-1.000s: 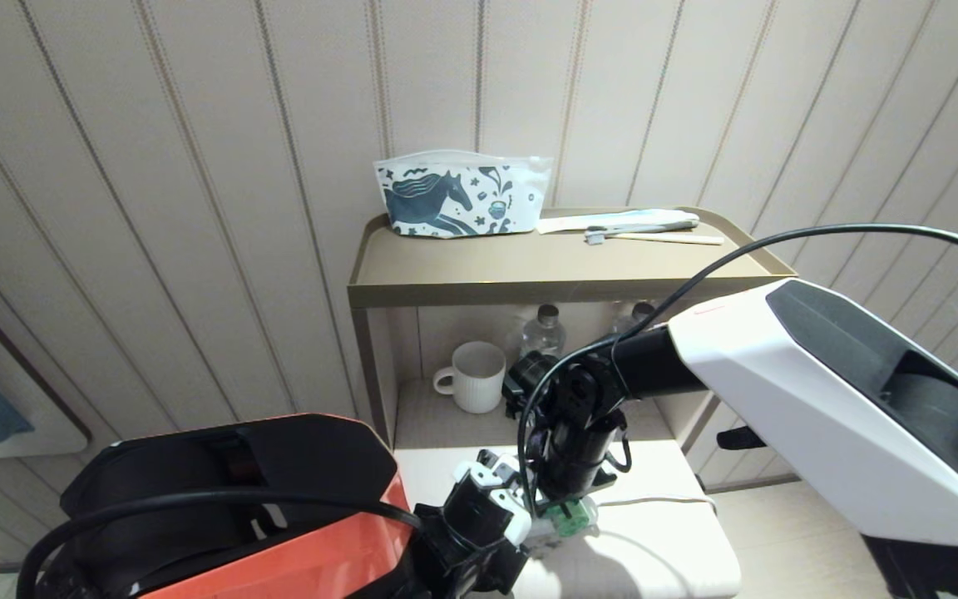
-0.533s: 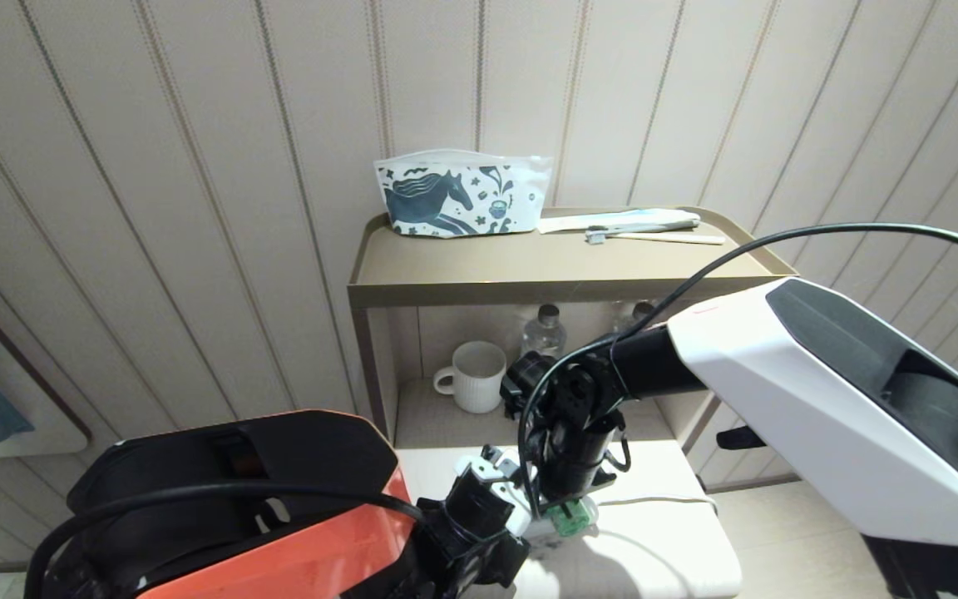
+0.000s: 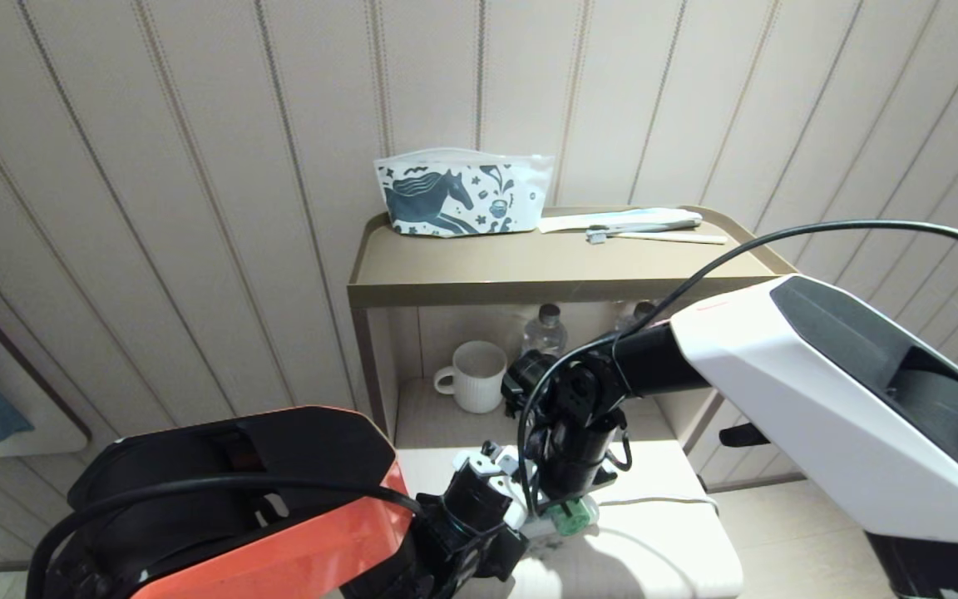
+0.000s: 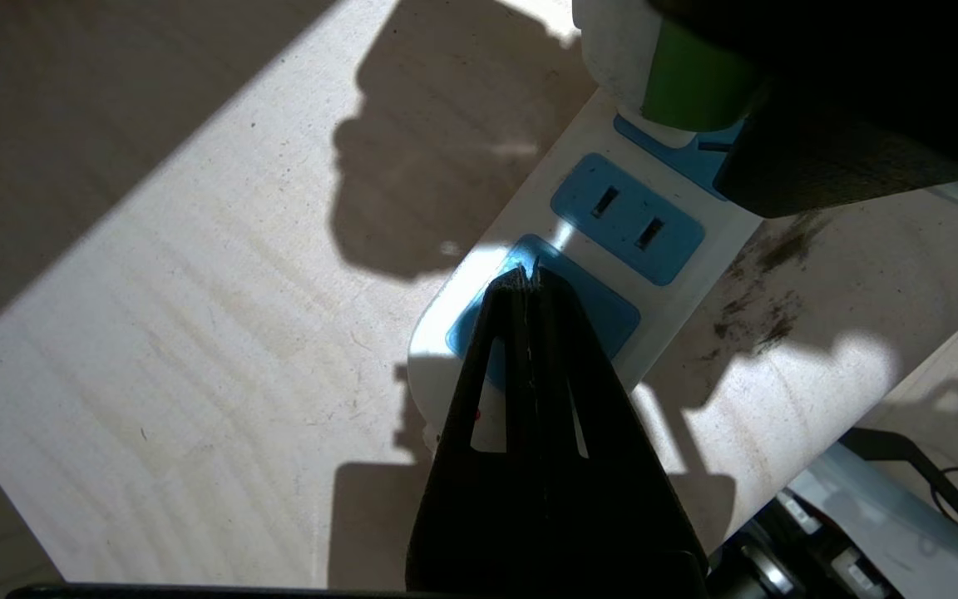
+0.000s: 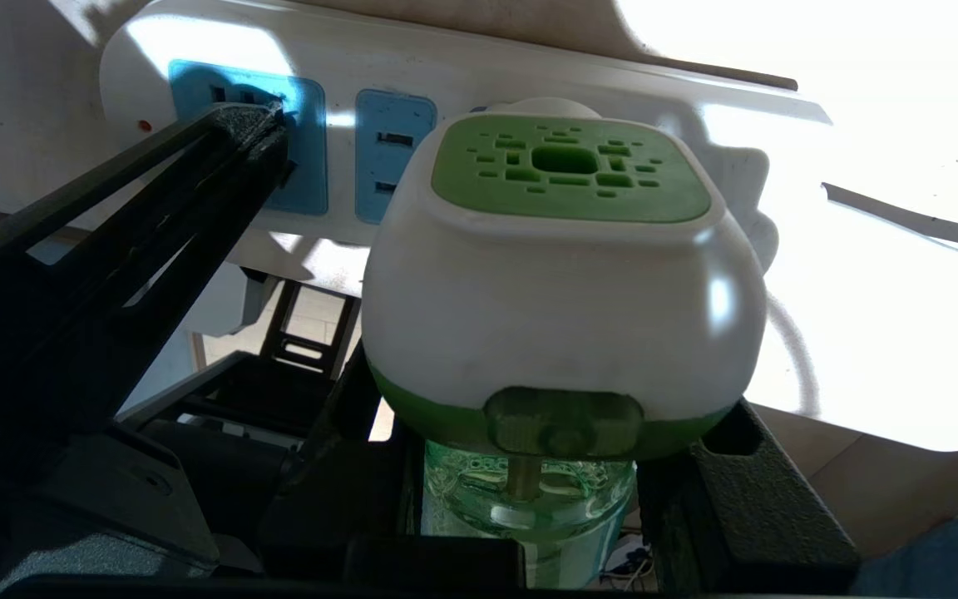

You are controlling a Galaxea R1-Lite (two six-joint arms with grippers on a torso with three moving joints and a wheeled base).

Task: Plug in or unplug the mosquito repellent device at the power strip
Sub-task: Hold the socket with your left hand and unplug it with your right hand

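Note:
The white power strip (image 4: 541, 229) with light-blue socket faces lies on a low white table (image 3: 662, 549). My left gripper (image 4: 529, 279) is shut, and its tips press on the strip's end socket. The mosquito repellent device (image 5: 562, 283), white with a green top and a green liquid bottle, sits against the third socket of the power strip (image 5: 529, 75). Its prongs are hidden. My right gripper (image 5: 541, 466) is shut on the device's lower part, a finger on each side. In the head view the device (image 3: 572, 517) shows just below the right wrist.
A tan bedside stand (image 3: 529, 291) stands behind the table, holding a horse-print pouch (image 3: 458, 195) and a toothbrush set (image 3: 637, 225) on top. A white mug (image 3: 479, 374) and a clear water bottle (image 3: 543, 333) sit on its shelf. The strip's thin cord (image 3: 654, 501) runs right.
The left arm has shifted only slightly. The right gripper and the device have moved slightly at the strip.

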